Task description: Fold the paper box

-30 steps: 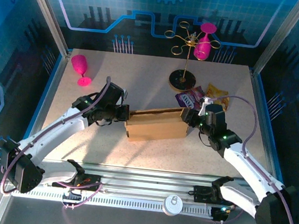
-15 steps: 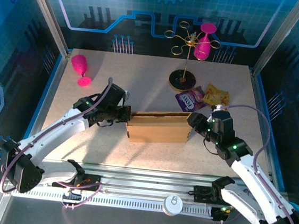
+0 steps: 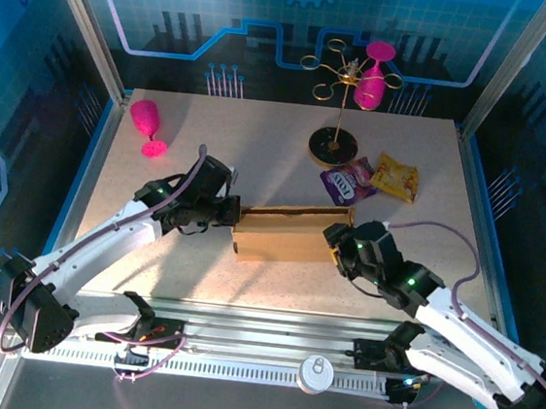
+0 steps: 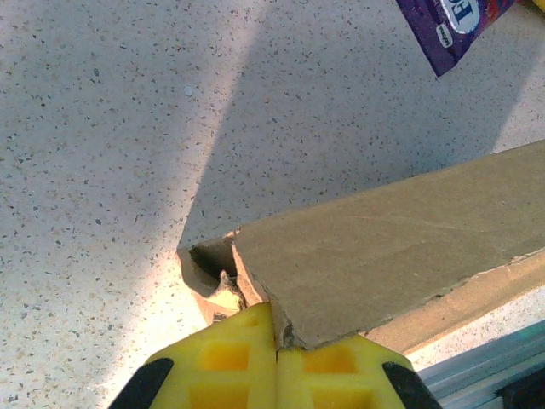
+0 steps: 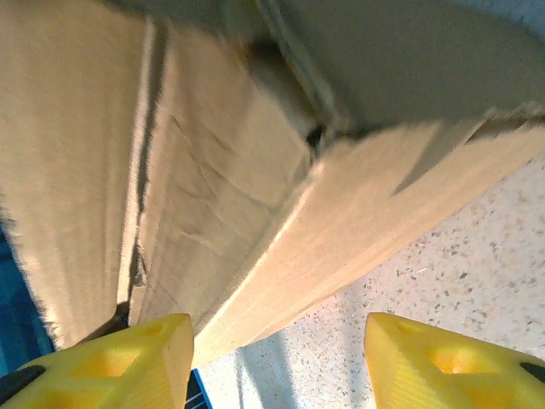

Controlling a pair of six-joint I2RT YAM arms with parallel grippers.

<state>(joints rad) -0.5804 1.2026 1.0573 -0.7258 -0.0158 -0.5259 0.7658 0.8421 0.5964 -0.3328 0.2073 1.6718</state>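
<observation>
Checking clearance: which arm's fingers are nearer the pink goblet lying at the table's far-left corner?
Left. The left fingers pinch the brown cardboard box's left end, on the goblet's side; the right fingers are open at the box's right end, farther off.

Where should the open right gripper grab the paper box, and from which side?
Probably the long front side of the paper box near its right end, coming from the front right: that side runs toward the gap of the right gripper, while the left gripper pinches the opposite corner.

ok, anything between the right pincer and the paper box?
Nothing visible. The right pincer sits open at the right end of the paper box, cardboard directly ahead of its fingers. The left pincer is shut on the left end.
</observation>
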